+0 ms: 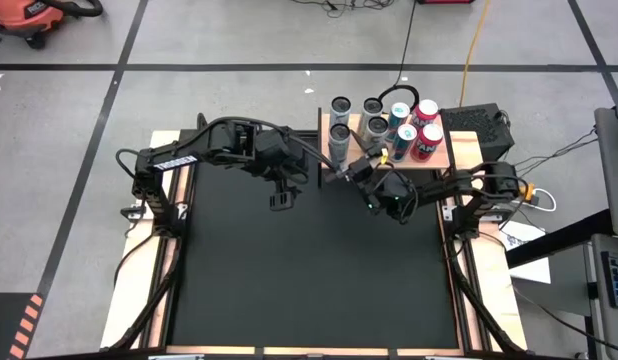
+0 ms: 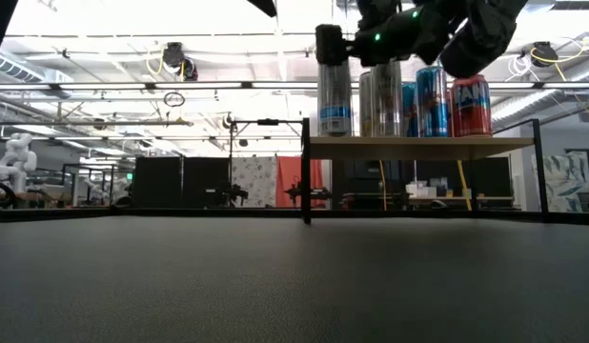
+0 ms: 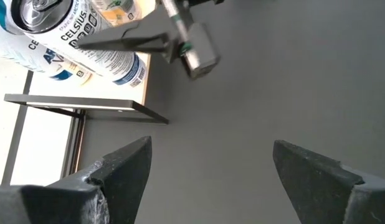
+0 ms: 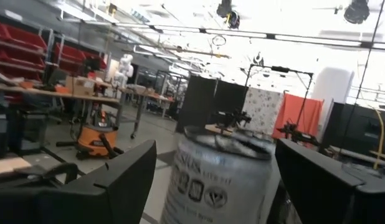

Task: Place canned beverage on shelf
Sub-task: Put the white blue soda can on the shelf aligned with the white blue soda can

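Note:
The light wood shelf (image 1: 442,160) stands at the mat's far edge on a black frame and carries several upright cans: silver, teal and red. A silver can (image 1: 339,138) stands on its base at the shelf's near left corner (image 2: 335,95). My right gripper (image 1: 345,160) is open, and its fingers stand on either side of that can's upper part (image 4: 220,174). My left gripper (image 1: 281,197) hangs open and empty over the mat, left of the shelf. Its wrist view shows the shelf corner (image 3: 144,74) and the silver can (image 3: 93,37). My right gripper comes level from the table's near right side, with one finger (image 4: 118,180) on each side of the silver can's upper wall (image 4: 180,180). A narrow gap shows on one side; whether the other finger touches the can, I cannot tell. The can stands upright on the shelf.
The other cans (image 1: 414,125) crowd the shelf's far left corner, middle and right. The black mat (image 1: 319,270) spreads out in front of the shelf. Cables and a black box (image 1: 474,125) lie to the right of the shelf.

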`<action>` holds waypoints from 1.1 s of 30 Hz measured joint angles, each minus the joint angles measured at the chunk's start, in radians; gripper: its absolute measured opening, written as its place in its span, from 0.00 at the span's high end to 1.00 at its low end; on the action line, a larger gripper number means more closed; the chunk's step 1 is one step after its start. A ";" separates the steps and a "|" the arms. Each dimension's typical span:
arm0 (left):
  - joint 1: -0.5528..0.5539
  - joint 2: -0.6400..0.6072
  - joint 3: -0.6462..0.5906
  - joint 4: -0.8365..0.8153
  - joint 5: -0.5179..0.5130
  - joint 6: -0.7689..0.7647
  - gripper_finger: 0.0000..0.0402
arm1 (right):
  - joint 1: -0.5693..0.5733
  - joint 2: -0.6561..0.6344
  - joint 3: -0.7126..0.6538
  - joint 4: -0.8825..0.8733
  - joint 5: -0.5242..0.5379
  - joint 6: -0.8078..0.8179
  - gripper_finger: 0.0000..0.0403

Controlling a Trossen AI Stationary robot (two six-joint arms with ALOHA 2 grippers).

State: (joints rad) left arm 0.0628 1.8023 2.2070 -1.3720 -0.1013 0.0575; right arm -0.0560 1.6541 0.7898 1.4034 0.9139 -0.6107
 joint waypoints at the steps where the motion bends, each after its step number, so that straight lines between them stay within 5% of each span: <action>1: 0.000 0.000 0.000 0.000 0.000 0.000 0.17 | 0.007 -0.011 0.000 -0.001 0.000 -0.005 0.23; 11: 0.000 0.000 0.000 0.000 0.000 0.000 0.17 | 0.117 -0.144 0.000 -0.018 0.004 -0.159 0.23; 15: 0.000 0.000 0.000 -0.007 0.000 0.000 0.17 | 0.157 -0.210 0.000 -0.118 0.006 -0.385 0.23; 21: 0.000 0.000 0.000 -0.027 0.000 0.000 0.17 | 0.169 -0.320 0.000 -0.273 0.035 -0.497 0.23; 27: 0.000 0.000 0.000 -0.027 0.000 0.000 0.17 | 0.165 -0.425 0.001 -0.448 0.029 -0.504 0.25; 33: 0.000 0.000 0.000 -0.026 0.000 0.000 0.17 | 0.143 -0.503 0.041 -0.647 0.053 -0.391 0.39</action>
State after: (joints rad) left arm 0.0628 1.8023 2.2070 -1.3983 -0.1015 0.0570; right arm 0.0873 1.1510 0.8308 0.7567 0.9673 -1.0013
